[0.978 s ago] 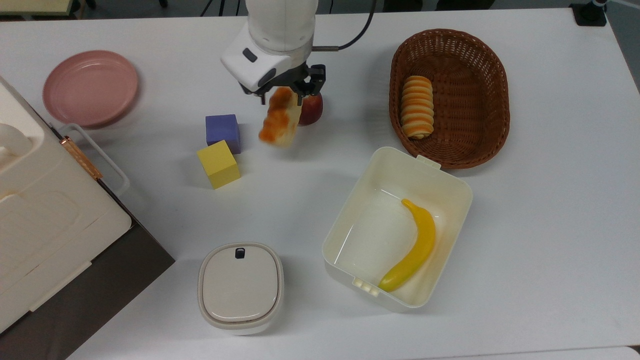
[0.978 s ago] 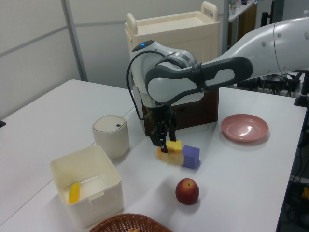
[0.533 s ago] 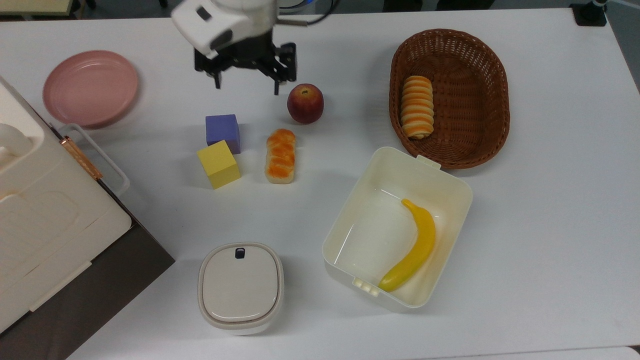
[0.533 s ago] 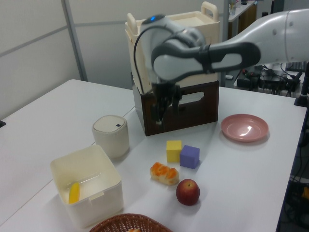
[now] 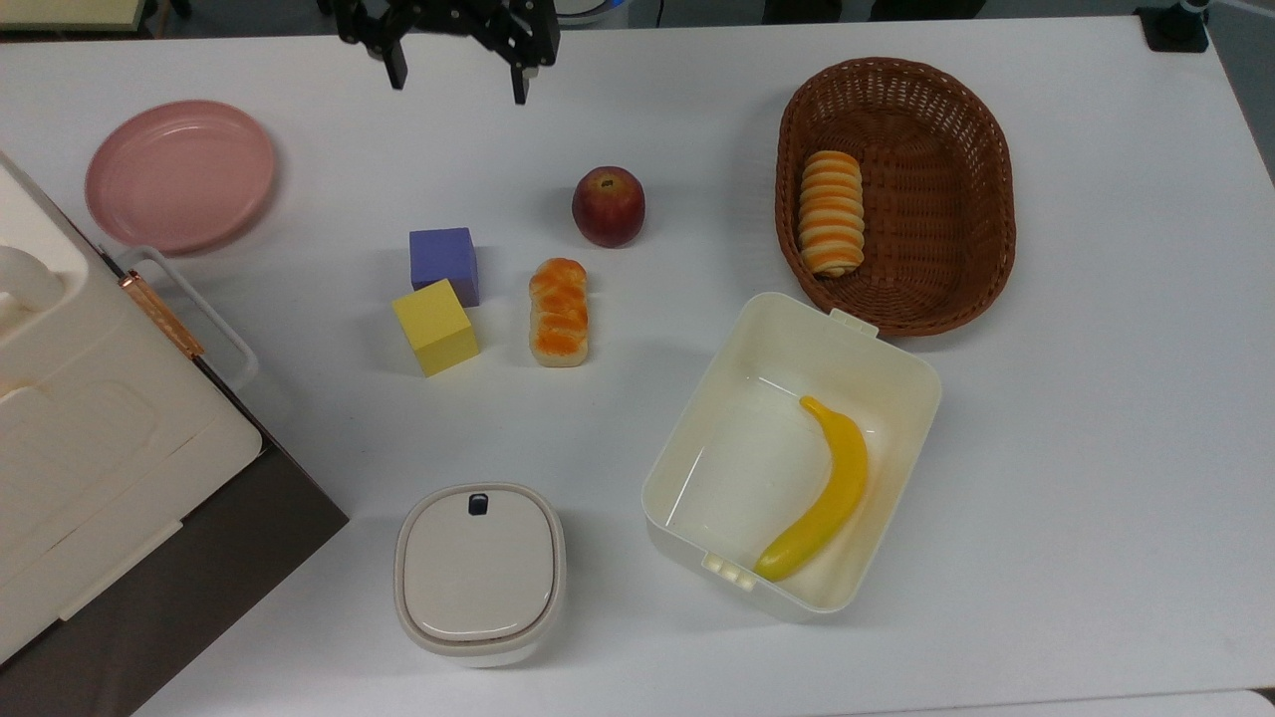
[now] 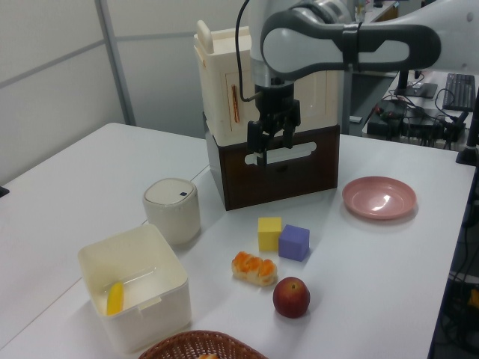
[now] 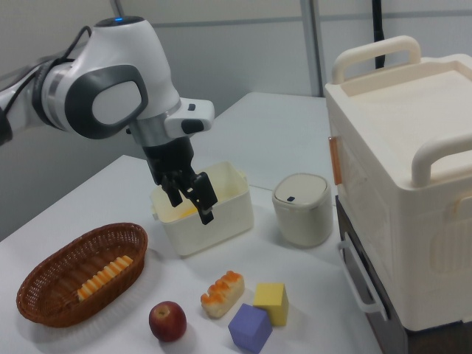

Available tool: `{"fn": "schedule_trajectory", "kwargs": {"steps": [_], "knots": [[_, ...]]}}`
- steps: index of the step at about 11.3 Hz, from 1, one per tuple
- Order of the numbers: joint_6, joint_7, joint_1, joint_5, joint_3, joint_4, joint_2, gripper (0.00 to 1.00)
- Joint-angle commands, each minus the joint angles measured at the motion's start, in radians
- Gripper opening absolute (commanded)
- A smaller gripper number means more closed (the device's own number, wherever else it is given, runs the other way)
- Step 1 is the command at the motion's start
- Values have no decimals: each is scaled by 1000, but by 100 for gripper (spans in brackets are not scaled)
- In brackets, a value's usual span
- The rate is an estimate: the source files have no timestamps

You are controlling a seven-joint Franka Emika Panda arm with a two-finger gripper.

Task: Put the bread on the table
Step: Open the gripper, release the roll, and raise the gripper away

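Bread [image 5: 559,312] lies flat on table [image 5: 1046,448], well below and apart from gripper [image 5: 456,72], btwn yellow block [image 5: 435,327] and apple [image 5: 608,206]. Gripper released, empty, raised. Placing looks done; next move prob just clear the arm, no regrasp.

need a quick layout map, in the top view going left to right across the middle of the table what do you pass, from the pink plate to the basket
pink plate → yellow cube → bread → apple → wicker basket. The purple cube is left out since it overlaps the yellow one in this order.
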Motion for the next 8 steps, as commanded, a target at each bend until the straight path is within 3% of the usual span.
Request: {"fn": "schedule_trajectory", "kwargs": {"steps": [1,6,8], "knots": [[-29,15,56,19,-38,-13,-29,100],[-48,59,251,19,-207,-18,-43,100],[-57,61,270,19,-219,-18,-43,100]]}}
